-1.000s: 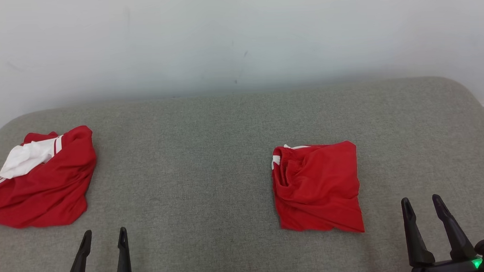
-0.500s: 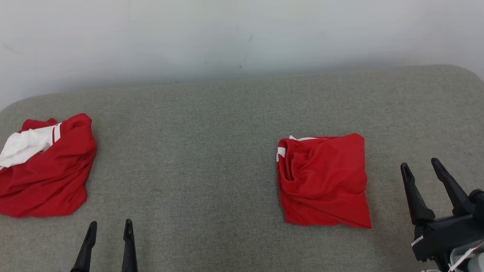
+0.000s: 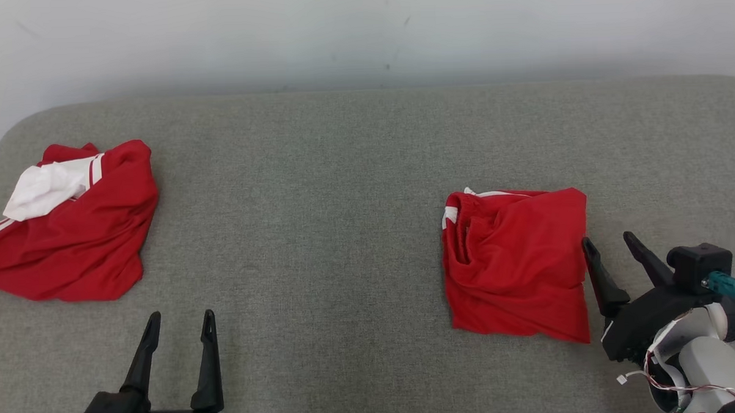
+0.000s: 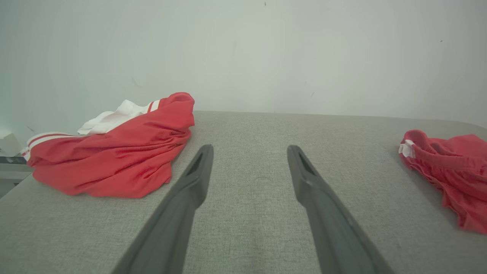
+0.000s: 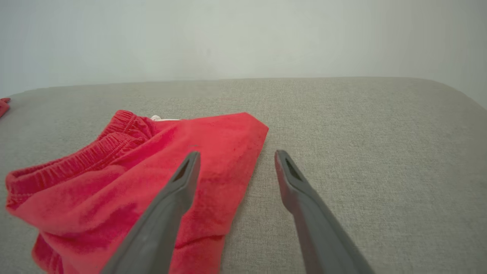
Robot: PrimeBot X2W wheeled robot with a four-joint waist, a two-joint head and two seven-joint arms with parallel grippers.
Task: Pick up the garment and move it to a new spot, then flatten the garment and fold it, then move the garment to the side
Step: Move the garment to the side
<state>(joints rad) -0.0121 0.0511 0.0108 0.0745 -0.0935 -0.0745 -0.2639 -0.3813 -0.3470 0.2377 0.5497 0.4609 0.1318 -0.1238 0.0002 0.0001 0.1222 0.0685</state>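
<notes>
While both hands hang over the grey fabric-covered counter (image 3: 317, 171), the folded red garment (image 3: 516, 268) lies flat on the right half of it. It is a rough square, with a gathered waistband (image 3: 460, 240) and a bit of white trim along its left side. The right hand (image 3: 607, 239) sits at the garment's right edge, its two dark fingers spread wide and holding nothing. In the right wrist view, one finger is over the red cloth close to that edge and the other is over bare counter just beside it. Whether the fingertip touches the cloth cannot be told.

The left hand (image 3: 182, 315) is low at the front of the counter's left half, over bare fabric. Its fingers are also wide apart and empty, and they point toward the pale wall (image 3: 337, 30) behind. It is well apart from the folded garment. In its wrist view that garment shows only at the far right.

A crumpled red and white garment (image 3: 75, 241) lies in a loose heap at the counter's far left end, ahead and to the left of the left hand. A white panel and white stripes show on its upper side
</notes>
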